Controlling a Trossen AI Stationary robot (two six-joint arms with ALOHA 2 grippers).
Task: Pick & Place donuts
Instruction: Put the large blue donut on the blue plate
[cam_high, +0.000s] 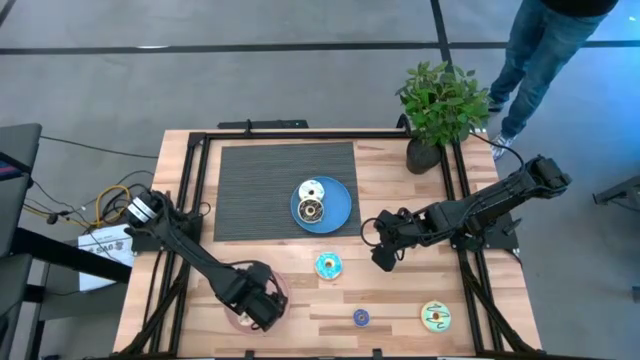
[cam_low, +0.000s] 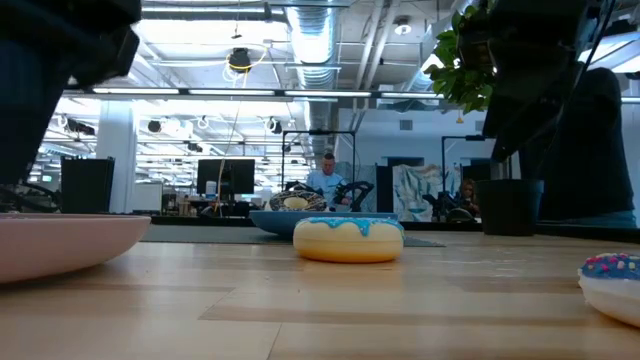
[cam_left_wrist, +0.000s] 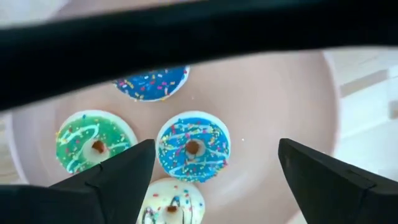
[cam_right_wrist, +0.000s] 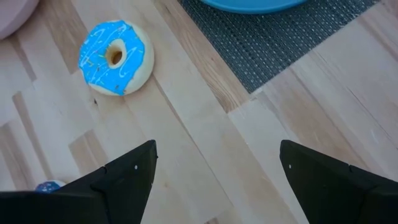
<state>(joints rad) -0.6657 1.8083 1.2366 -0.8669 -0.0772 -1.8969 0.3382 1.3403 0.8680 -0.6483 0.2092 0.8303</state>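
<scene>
Hovering over the pink plate (cam_high: 236, 318) at the near left of the table (cam_high: 400, 190), the left gripper (cam_high: 262, 308) is pointing down with its fingers (cam_left_wrist: 118, 177) spread wide and nothing between them. Its wrist view is showing four small donuts lying on that plate: a teal one (cam_left_wrist: 193, 147) in the middle between the fingers, a green one (cam_left_wrist: 93, 141) just beside it, a blue one (cam_left_wrist: 151, 83) farther on, and a cream one (cam_left_wrist: 171, 203) partly cut off at the edge.

Reaching in from the right side, the right gripper (cam_high: 383, 257) is hanging over bare wood near the mat's (cam_high: 260, 190) corner, fingers (cam_right_wrist: 127, 174) spread apart and gripping nothing. A larger teal donut (cam_high: 328, 266) is sitting on the wood between the two grippers, just below the blue plate (cam_high: 338, 205); the right wrist view is showing it as teal icing on a cream ring (cam_right_wrist: 116, 57), well clear of the fingers.

Two donuts are resting on the blue plate, a white one (cam_high: 311, 191) and a brown one (cam_high: 312, 210), touching each other. A small blue donut (cam_high: 361, 317) and a yellow-green donut (cam_high: 436, 317) are lying near the table's front edge, apart from each other. A potted plant (cam_high: 440, 105) is standing at the far right corner, and a person's legs (cam_high: 530, 60) are showing beyond the table.
</scene>
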